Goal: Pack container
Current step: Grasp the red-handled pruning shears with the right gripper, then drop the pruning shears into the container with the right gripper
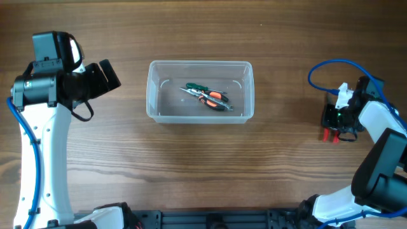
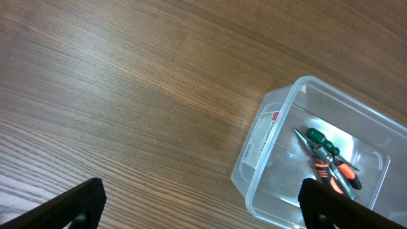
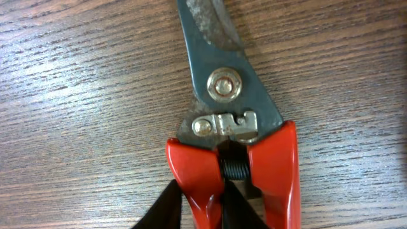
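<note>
The clear plastic container [image 1: 200,91] sits mid-table, lidless. Inside it lie a green-handled screwdriver [image 1: 194,87] and orange-handled pliers [image 1: 215,100]; both show in the left wrist view too, screwdriver [image 2: 316,136] and pliers [image 2: 337,172], inside the container [image 2: 267,127]. My left gripper [image 2: 197,207] is open and empty, raised left of the container. My right gripper [image 3: 200,203] is down at the table's right edge, shut on one red handle of the tin snips [image 3: 241,152], which lie flat on the wood. In the overhead view the snips' red handles [image 1: 330,134] peek out under that gripper [image 1: 336,117].
The wooden table [image 1: 191,172] carries nothing else. A blue cable [image 1: 324,70] loops above the right arm. The left arm's white body [image 1: 44,152] stands along the left edge.
</note>
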